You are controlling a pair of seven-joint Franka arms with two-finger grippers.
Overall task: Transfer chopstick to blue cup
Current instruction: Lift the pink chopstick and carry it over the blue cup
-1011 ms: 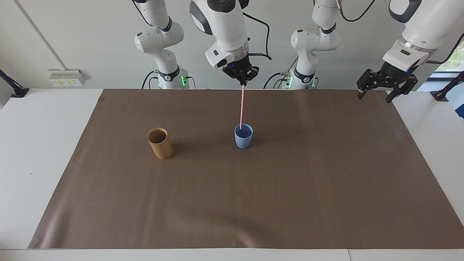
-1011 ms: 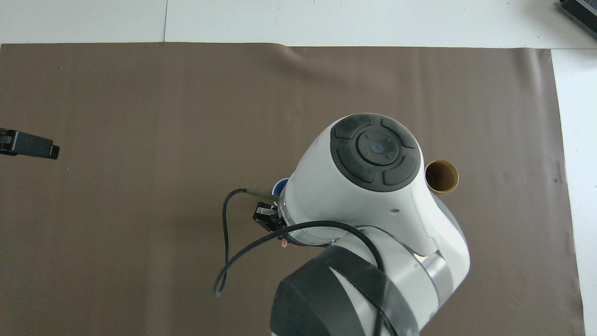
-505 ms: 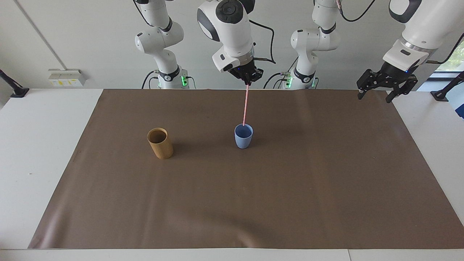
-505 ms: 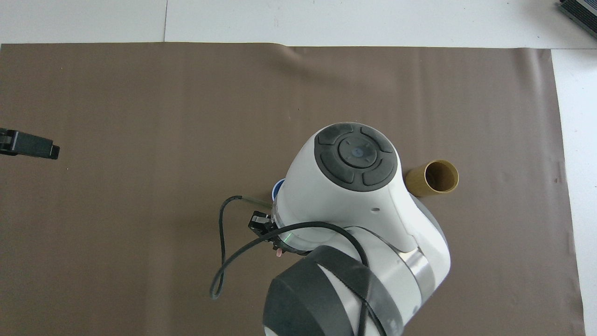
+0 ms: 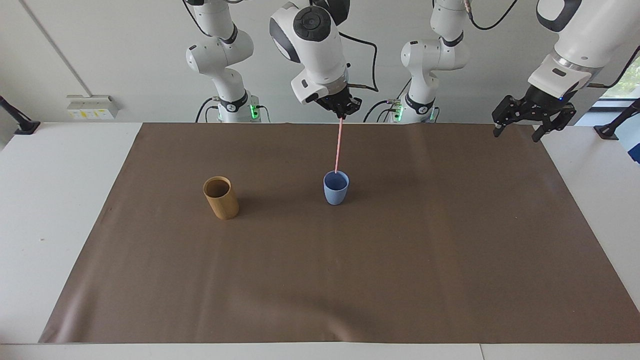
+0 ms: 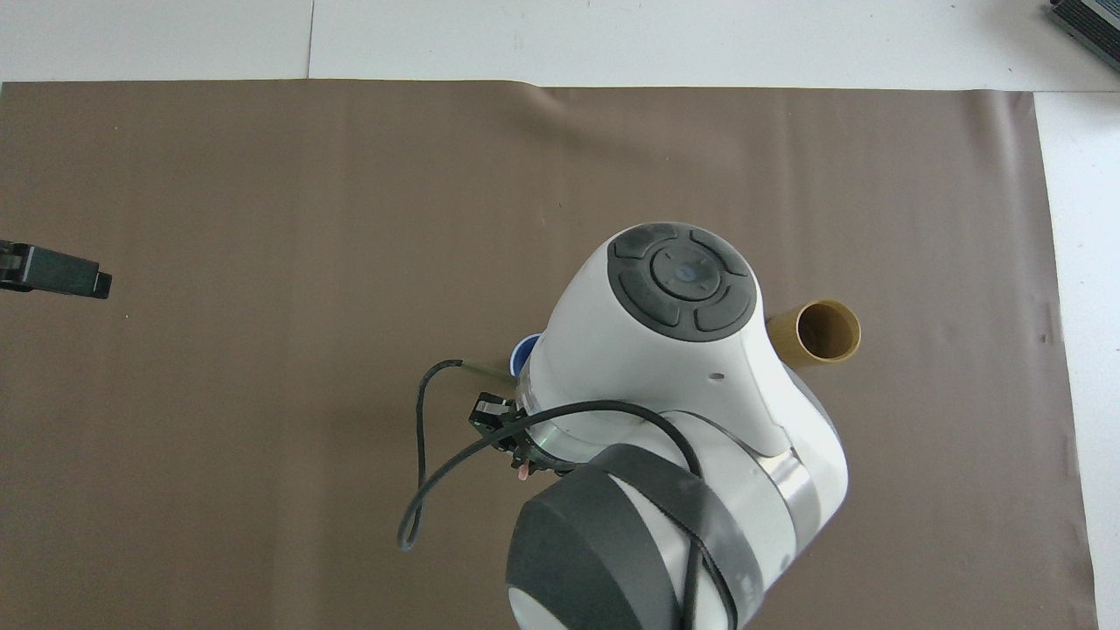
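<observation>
A thin pink chopstick (image 5: pixel 339 145) hangs almost upright from my right gripper (image 5: pixel 341 115), which is shut on its top end above the blue cup (image 5: pixel 336 190). Its lower end sits at the cup's mouth, by the rim nearer to the robots. In the overhead view the right arm covers most of the blue cup (image 6: pixel 523 352), and only the chopstick's top end (image 6: pixel 522 473) shows under the wrist. My left gripper (image 5: pixel 517 136) hangs open and holds nothing, over the brown mat's corner at the left arm's end, where that arm waits.
A tan bamboo-coloured cup (image 5: pixel 220 198) stands on the brown mat (image 5: pixel 350 280) beside the blue cup, toward the right arm's end of the table. It also shows next to the right arm in the overhead view as the tan cup (image 6: pixel 827 332).
The right gripper has shifted a little with the chopstick, whose lower end has moved toward the blue cup's rim nearer to the robots. The left arm has not moved.
</observation>
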